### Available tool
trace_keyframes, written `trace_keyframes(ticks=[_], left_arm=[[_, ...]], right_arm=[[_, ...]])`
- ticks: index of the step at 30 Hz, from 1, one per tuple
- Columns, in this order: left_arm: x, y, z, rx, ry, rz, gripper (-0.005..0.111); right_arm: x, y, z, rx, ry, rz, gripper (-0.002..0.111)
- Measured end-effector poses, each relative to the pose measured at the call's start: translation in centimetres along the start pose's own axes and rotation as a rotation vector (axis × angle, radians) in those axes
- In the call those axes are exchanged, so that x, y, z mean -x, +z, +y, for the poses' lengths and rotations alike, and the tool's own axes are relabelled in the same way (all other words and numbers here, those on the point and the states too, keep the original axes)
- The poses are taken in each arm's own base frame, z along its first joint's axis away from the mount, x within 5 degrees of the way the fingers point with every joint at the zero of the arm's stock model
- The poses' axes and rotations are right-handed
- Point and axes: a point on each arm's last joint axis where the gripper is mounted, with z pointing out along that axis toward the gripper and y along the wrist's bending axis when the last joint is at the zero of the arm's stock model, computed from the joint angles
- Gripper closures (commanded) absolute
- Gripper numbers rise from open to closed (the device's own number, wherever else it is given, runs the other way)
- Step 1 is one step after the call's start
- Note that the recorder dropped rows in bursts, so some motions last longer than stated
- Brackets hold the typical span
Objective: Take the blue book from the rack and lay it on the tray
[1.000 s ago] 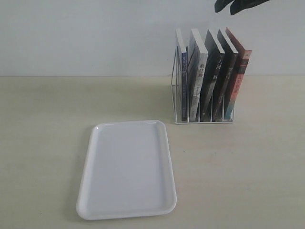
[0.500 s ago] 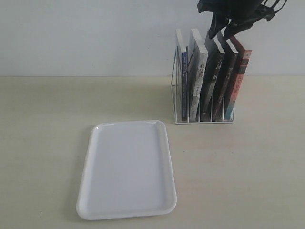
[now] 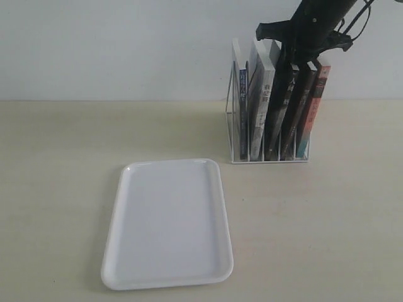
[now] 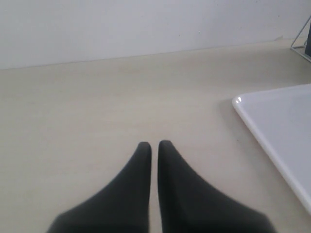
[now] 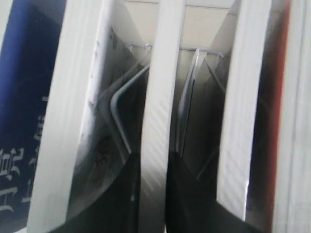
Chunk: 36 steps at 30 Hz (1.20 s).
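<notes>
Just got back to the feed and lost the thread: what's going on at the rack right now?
The right hand is down at the white wire rack, its fingers either side of the middle, black-spined book; it is clamped. That is not the blue book, which stands in the leftmost slot. The white tray lies empty in front. The left hand hovers shut over the table, holding nothing.

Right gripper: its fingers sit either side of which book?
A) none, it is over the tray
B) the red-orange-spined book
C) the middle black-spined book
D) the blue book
C: the right wrist view shows the right gripper straddling the page edge of the middle black-spined book, with two books on each side of it.
</notes>
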Motion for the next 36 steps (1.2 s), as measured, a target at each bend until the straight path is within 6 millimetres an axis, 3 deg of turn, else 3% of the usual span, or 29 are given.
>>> trace_keyframes(ticks=[4,7,14,18,36], left_arm=[[0.0,0.0,0.0,0.0,0.0,0.0,0.102],[0.0,0.0,0.0,0.0,0.0,0.0,0.102],[0.0,0.0,0.0,0.0,0.0,0.0,0.102],[0.0,0.0,0.0,0.0,0.0,0.0,0.102],[0.0,0.0,0.0,0.0,0.0,0.0,0.102]], right_arm=[[0.0,-0.3,0.0,-0.002,0.0,-0.004,0.108],[0.1,-1.7,0.3,-0.001,-0.006,-0.017,0.108],[0.5,-9.9,1.9,0.006,-0.037,-0.171,0.108],[0.3,-12.6,2.3,0.004,-0.048,-0.221,0.108],[0.2,-12.9,2.3,-0.007,-0.053,-0.222,0.108]])
